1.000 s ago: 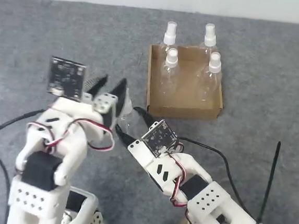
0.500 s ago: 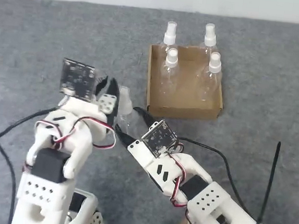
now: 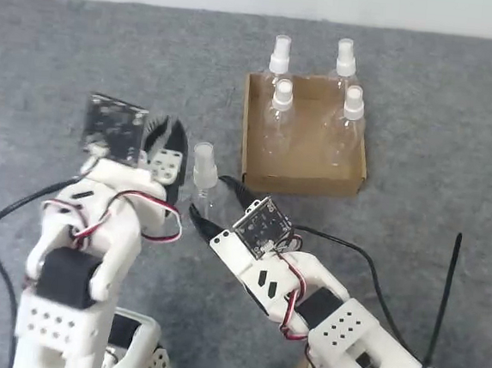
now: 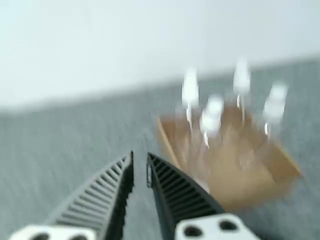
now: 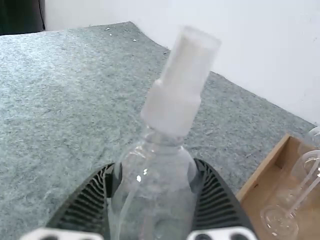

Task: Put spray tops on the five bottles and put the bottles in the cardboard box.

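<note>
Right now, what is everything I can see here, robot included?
bottles in the box: four, clear with white spray tops, upright inside the cardboard box
fifth bottle: one, clear, held up off the carpet beside the box, between the two arms
spray top: one, white, on the fifth bottle's neck
cardboard box: one, brown, open at the top, on the far side of the carpet
carpet: grey, covering the table
cables: black, trailing from the arms
left arm: white, jaws a little apart and holding nothing, next to the fifth bottle
right arm: white, jaws shut on the fifth bottle's body
</note>
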Available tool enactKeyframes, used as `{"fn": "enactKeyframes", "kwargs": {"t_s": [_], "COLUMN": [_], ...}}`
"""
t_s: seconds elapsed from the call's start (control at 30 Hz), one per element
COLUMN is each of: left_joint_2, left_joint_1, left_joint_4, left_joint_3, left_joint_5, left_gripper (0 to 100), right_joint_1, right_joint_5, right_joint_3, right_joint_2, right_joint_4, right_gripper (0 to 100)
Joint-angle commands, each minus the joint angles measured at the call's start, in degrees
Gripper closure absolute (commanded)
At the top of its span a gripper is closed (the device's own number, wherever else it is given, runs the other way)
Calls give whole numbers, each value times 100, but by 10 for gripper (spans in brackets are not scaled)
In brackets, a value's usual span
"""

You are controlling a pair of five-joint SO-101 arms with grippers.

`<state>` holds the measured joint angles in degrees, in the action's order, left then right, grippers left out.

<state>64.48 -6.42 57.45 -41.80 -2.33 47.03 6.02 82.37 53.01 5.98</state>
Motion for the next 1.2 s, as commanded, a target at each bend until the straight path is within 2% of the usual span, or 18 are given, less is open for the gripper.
{"fn": "enactKeyframes", "kwargs": {"t_s": [0.0, 0.13, 0.3, 0.5, 0.87, 1.03, 1.17], "left_joint_2": [18, 18, 70, 88, 79, 88, 88], "left_joint_1": [-132, -466, -492, -484, -484, -484, -484], "left_joint_4": [-255, -176, -105, 642, 668, 659, 607], "left_joint_3": [444, 92, -409, -479, -523, -681, -655], "left_joint_5": [0, 44, 343, 387, 360, 360, 360], "left_gripper": [966, 967, 967, 967, 967, 967, 967], "right_joint_1": [-84, -84, -84, -84, -92, -462, -541], "right_joint_5": [-35, -35, -44, -53, -62, -738, -800], "right_joint_3": [-53, -53, -53, -53, -53, -105, -105], "right_joint_2": [13, 13, 4, 13, 13, 22, 22], "right_joint_4": [119, 119, 119, 119, 119, 127, 127], "right_gripper": [993, 993, 993, 993, 993, 993, 993]}}
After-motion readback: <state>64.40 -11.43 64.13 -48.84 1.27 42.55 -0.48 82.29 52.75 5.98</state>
